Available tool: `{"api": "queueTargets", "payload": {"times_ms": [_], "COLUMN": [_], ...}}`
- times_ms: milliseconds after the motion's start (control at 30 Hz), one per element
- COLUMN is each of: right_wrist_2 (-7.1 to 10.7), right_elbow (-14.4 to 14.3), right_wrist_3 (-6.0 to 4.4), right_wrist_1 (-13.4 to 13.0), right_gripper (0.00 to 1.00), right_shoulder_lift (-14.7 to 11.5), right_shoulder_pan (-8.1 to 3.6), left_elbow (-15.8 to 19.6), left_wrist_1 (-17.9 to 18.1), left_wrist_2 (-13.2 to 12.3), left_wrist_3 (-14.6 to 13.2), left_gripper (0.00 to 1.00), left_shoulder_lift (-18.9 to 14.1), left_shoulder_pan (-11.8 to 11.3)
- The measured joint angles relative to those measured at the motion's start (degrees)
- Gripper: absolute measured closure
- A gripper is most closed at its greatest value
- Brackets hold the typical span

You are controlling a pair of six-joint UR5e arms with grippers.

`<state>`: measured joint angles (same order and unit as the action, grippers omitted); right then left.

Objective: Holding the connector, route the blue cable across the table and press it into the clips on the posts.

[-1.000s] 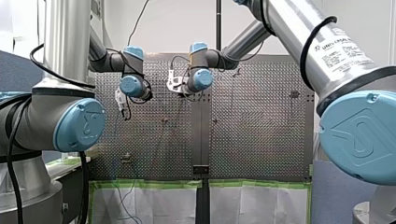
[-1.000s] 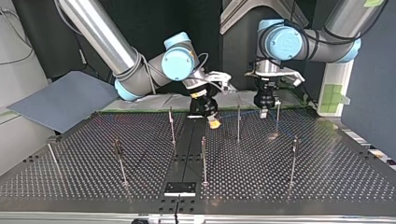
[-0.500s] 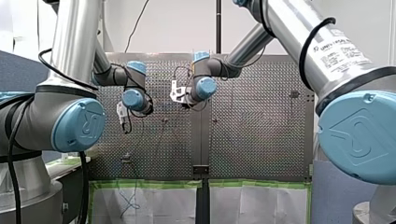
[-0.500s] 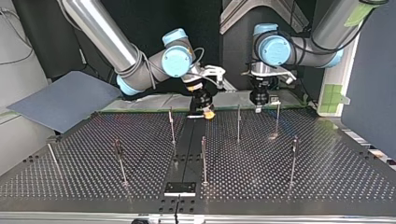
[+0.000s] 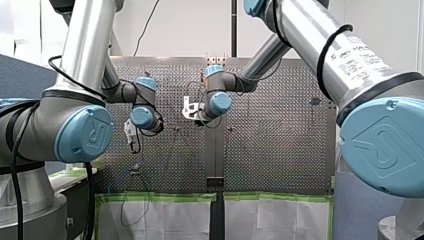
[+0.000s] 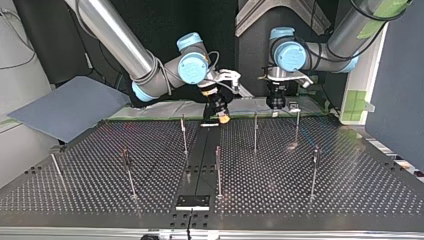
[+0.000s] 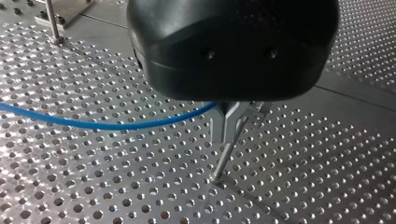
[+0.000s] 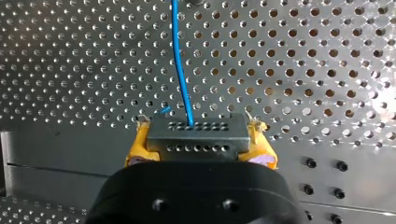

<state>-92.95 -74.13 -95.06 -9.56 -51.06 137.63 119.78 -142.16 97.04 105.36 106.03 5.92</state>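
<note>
In the right wrist view my right gripper [image 8: 198, 128] is shut on a dark connector [image 8: 196, 140], gripped between yellow pads [image 8: 136, 147]. The blue cable [image 8: 180, 60] leaves the connector and runs ahead over the perforated table [image 8: 303, 70]. In the left wrist view my left gripper [image 7: 229, 125] has its metal fingers shut on the blue cable [image 7: 93, 123], just above a thin post [image 7: 225, 158]. In the top view both grippers hang near the table's far edge: my right gripper [image 6: 222, 118] near the middle and my left gripper [image 6: 276, 106] to its right.
Several thin posts stand on the table, among them one [image 6: 184, 135] by the centre seam, one [image 6: 255, 132] right of it and one [image 6: 314, 170] further right. A grey sheet [image 6: 65, 107] lies off the top view's left. A black plate [image 6: 192, 201] sits at the near edge.
In the top view both grippers have drawn back toward the table's far edge. The right one carried the connector with it and came down.
</note>
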Motion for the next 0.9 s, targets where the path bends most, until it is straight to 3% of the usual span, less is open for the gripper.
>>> {"api": "queueTargets", "payload": {"times_ms": [333,667,900], "right_wrist_2": [0.06,0.23,0.33], "right_elbow": [0.01,0.01,0.00], "right_wrist_3": [-0.11,-0.47,-0.94], "right_wrist_1": [-0.38,-2.62,-3.50], "right_gripper": [1.00,1.00,1.00], "right_shoulder_lift": [2.04,2.51,2.75], "right_shoulder_pan": [-0.39,-1.16,-1.75], "left_elbow": [-0.04,-0.63,-1.08], "left_wrist_1": [1.74,2.83,3.82], "left_wrist_2": [-1.27,-1.71,-3.61], "left_wrist_3": [0.40,0.92,1.58], "left_gripper": [1.00,1.00,1.00], "left_shoulder_lift": [0.60,4.23,5.22], "left_shoulder_pan": [-0.31,-1.02,-1.61]}}
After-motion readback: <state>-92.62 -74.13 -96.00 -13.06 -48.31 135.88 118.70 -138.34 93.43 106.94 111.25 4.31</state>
